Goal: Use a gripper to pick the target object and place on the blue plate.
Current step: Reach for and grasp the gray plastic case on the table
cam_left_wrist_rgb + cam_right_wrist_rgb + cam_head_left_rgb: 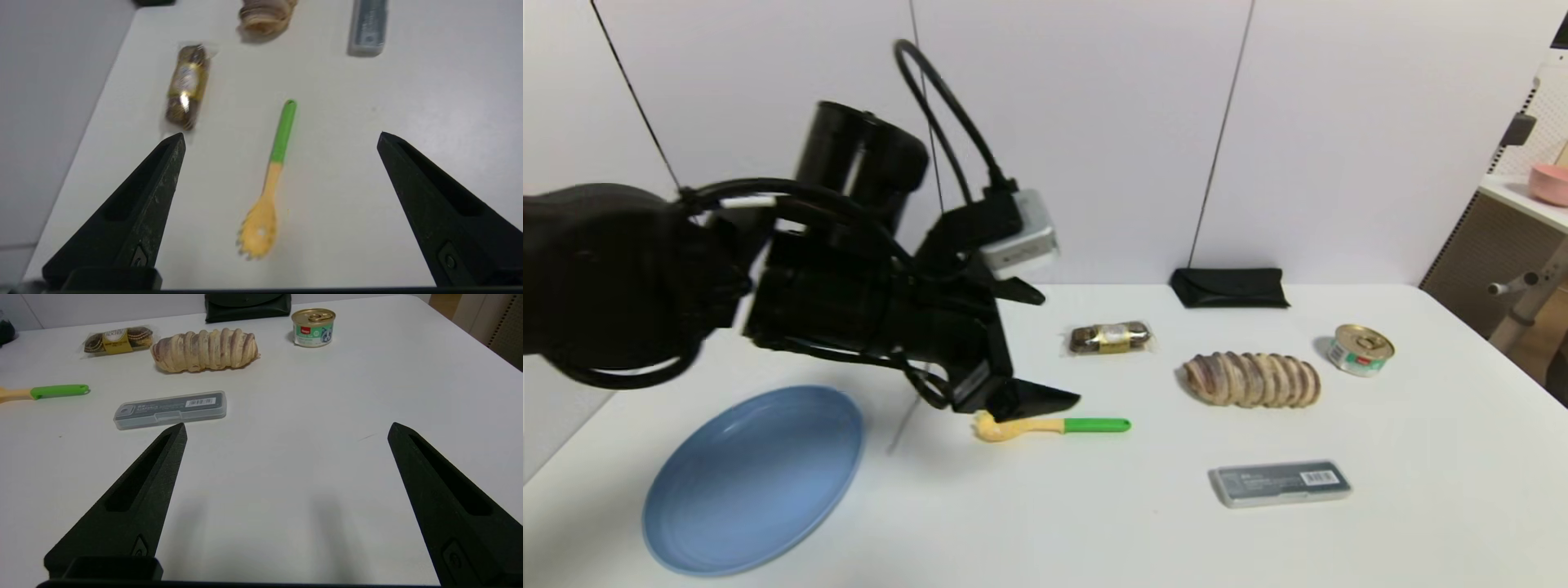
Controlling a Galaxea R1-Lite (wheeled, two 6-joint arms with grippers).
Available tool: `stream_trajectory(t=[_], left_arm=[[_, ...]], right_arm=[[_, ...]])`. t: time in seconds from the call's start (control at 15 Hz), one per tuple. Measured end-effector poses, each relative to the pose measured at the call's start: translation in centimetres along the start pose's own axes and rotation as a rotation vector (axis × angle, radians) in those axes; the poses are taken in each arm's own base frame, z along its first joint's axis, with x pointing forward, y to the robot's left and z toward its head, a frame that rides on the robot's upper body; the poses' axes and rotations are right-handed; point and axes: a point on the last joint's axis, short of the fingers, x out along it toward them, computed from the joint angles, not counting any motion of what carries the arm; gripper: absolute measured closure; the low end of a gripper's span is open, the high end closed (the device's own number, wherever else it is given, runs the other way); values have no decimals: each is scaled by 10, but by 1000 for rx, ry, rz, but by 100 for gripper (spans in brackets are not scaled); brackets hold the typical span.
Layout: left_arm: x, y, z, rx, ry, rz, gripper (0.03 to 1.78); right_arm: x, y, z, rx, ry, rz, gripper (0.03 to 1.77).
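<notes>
The target object, a slim grey translucent case [1280, 483] with a barcode label, lies flat near the table's front, right of centre. The right wrist view shows the same case [169, 409], and its end [367, 26] appears far off in the left wrist view. The blue plate [752, 478] sits empty at the front left. My left gripper [1058, 347] hovers open between the plate and the case, over a spoon. Its jaws [281, 136] hold nothing. My right gripper [287, 426] stands open above bare table, short of the case.
A yellow pasta spoon with a green handle [1054, 425] lies under the left gripper. Further back are a chocolate pack [1109, 337], a bread loaf [1252, 379], a small can [1360, 349] and a black pouch [1230, 287] by the wall.
</notes>
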Motion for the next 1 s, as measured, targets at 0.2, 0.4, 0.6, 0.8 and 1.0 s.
stream_trajectory(t=[0.2,0.4,0.6,0.8,1.0], left_arm=[[50,-15,12,29,-3,-107,12],[91,-24,18,28,-2,-168,12],[125,-36,20,-51,22,-199,12],[148,-51,22,-131,55,-202,12],[165,-63,25,-156,59,-184,12]], right_arm=[[0,0,0,0,0,0,10],[0,0,0,0,0,0,10],[0,0,0,-1,0,0,10],[0,0,0,0,0,0,10],[0,0,0,0,0,0,10]])
